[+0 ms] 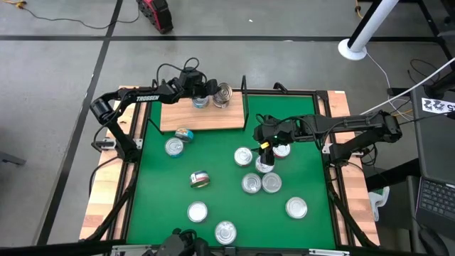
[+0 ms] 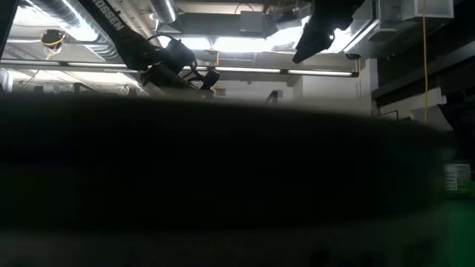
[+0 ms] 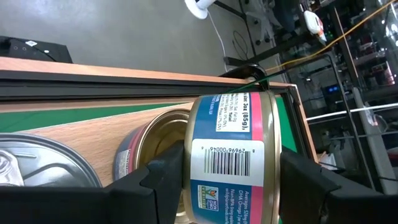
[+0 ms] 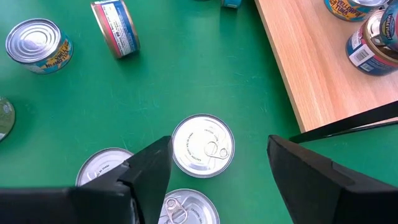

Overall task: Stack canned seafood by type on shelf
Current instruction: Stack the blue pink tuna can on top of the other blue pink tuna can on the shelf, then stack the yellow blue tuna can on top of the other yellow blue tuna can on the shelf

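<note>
A large green mat (image 1: 213,171) covers the tabletop inside a pale wooden frame, on a grey concrete floor with a white pole base (image 1: 353,48) beyond the table's far edge. The low view is mostly blocked by a dark shape, with ceiling lights and ducting above it.

At the left, the left gripper (image 1: 201,94) reaches over the far end of the shelf (image 1: 202,117), a light-brown board lying along the mat's far side. Its fingers (image 3: 163,176) pinch a blue-and-pink tin (image 3: 231,155) by its flat ends; in the left wrist view the tin is tipped on edge, its round axis lying roughly level, barcode facing the camera. Just behind it on the board lies a pink-labelled can (image 3: 146,146) showing a gold inside, and a silver-topped can (image 3: 37,165) sits just to one side. In the high view another shiny tin (image 1: 222,94) stands on the shelf just beside the gripper.

Nearer the table's front, loose tins (image 1: 197,210) stand lid-up on the mat; one can (image 1: 200,179) lies on its side, label outward.

At the right, the right gripper (image 1: 264,148) hangs over the mat with its fingers (image 4: 151,169) spread wide, holding nothing. Directly below its gap stands a silver tin (image 4: 202,145) upright, pull-tab upward, with two more tins (image 4: 186,208) close by on the near side.
</note>
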`<act>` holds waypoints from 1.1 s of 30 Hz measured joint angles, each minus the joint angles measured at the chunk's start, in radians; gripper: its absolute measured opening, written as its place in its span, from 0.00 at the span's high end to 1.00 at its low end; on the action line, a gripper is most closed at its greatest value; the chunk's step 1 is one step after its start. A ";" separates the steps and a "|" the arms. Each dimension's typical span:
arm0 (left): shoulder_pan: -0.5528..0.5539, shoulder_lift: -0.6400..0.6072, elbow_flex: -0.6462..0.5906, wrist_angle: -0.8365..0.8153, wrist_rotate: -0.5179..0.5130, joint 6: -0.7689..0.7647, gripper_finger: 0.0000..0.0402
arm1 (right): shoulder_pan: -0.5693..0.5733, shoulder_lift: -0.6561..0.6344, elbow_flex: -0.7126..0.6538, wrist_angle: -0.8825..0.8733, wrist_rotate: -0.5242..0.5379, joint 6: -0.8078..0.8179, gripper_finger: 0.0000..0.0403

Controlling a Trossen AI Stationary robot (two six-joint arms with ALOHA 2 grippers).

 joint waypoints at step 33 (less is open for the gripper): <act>0.032 -0.042 -0.004 -0.008 0.001 0.143 0.29 | 0.000 0.000 0.000 -0.009 -0.019 0.001 0.35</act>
